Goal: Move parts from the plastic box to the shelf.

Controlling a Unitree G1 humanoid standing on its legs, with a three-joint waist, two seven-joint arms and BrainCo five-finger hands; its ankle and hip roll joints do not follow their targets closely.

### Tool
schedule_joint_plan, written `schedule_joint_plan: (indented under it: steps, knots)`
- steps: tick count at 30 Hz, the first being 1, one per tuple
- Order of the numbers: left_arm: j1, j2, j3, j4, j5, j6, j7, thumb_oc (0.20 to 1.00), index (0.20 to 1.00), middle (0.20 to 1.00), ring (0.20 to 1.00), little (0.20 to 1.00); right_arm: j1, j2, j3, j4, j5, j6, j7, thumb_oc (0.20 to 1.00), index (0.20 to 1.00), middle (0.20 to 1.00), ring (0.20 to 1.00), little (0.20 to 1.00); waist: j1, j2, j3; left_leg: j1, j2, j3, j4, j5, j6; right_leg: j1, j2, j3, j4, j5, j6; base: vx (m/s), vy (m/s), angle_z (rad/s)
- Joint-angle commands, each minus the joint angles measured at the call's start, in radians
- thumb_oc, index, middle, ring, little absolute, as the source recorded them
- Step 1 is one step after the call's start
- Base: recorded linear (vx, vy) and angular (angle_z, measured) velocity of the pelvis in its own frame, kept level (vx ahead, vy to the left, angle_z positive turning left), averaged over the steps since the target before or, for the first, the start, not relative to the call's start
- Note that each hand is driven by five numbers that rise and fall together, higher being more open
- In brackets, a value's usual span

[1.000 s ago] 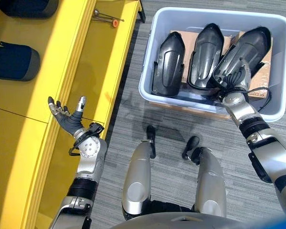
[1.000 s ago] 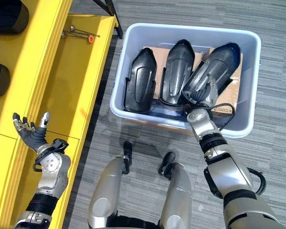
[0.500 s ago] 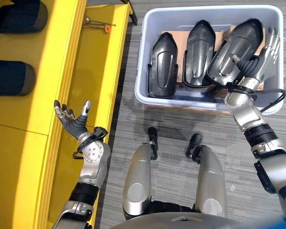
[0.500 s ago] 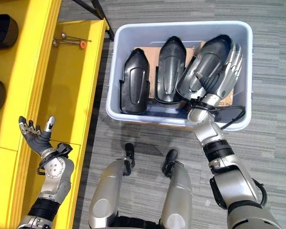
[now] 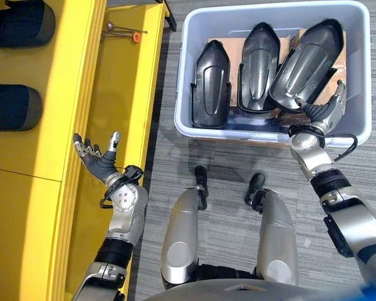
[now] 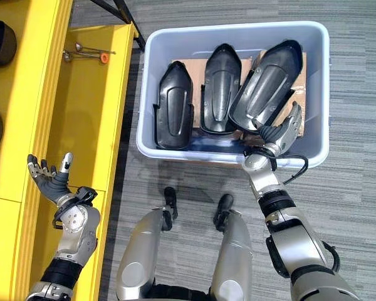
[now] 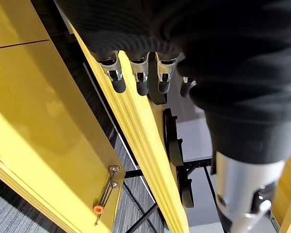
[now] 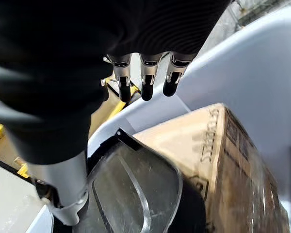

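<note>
A grey-blue plastic box [image 5: 181, 81] on the carpet holds three black moulded parts side by side: left [image 5: 211, 84], middle [image 5: 257, 66] and right [image 5: 307, 63]. My right hand [image 5: 326, 113] is inside the box by its near wall, at the lower end of the right part [image 8: 131, 194]. Its fingers [image 8: 146, 80] are straight and hold nothing, with the thumb close beside the part's rim. Over the yellow shelf [image 5: 122, 81], my left hand [image 5: 99, 162] is open, palm sideways and empty.
Two dark parts [image 5: 12, 106] [image 5: 19, 15] lie on the shelf's upper level. A thin metal tool with an orange tip [image 5: 122, 31] lies on the lower level's far end. Brown cardboard [image 5: 339, 59] sits under the parts in the box.
My right hand has drawn back from alongside the right part towards the box's near wall. The camera has shifted a little. The left hand has barely moved.
</note>
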Motion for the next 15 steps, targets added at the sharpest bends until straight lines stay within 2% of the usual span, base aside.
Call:
schedule_joint_plan:
  steps: [1, 10, 13, 15]
  knots:
    - [0.033, 0.027, 0.005, -0.093, 0.041, -0.026, 0.034, 1.000, 1.000, 1.000, 1.000, 1.000, -0.059, -0.015, -0.027, 0.003, 0.028, -0.051, 0.005, 1.000, 1.000, 1.000, 1.000, 1.000, 0.008, 0.019, -0.032, -0.019, -0.005, -0.088, -0.039, 0.042, -0.026, 0.022, -0.050, 0.025, 0.043, 0.019, 0.078, 0.00, 0.000, 0.00]
    - [0.028, 0.034, 0.006, -0.100, 0.042, -0.016, 0.020, 1.000, 1.000, 1.000, 1.000, 1.000, -0.112, -0.023, -0.032, 0.046, 0.101, -0.036, 0.002, 1.000, 1.000, 1.000, 1.000, 1.000, 0.024, 0.021, -0.032, -0.053, -0.010, -0.096, -0.017, 0.038, -0.022, -0.004, -0.053, 0.023, 0.058, 0.019, 0.074, 0.00, 0.001, 0.01]
    - [0.028, 0.035, 0.001, -0.105, 0.050, -0.011, 0.012, 1.000, 1.000, 1.000, 1.000, 1.000, -0.130, -0.031, -0.052, 0.081, 0.174, -0.057, -0.042, 1.000, 1.000, 1.000, 1.000, 1.000, 0.031, 0.024, -0.032, -0.067, -0.014, -0.098, -0.011, 0.035, -0.019, -0.013, -0.056, 0.021, 0.062, 0.018, 0.074, 0.00, 0.000, 0.00]
    - [0.032, 0.041, -0.002, -0.110, 0.047, -0.013, 0.011, 1.000, 1.000, 1.000, 1.000, 1.000, -0.133, -0.043, -0.070, 0.093, 0.187, -0.069, -0.034, 1.000, 1.000, 1.000, 1.000, 1.000, 0.033, 0.026, -0.032, -0.077, -0.018, -0.101, -0.007, 0.033, -0.018, -0.020, -0.056, 0.021, 0.064, 0.018, 0.075, 0.00, 0.000, 0.00]
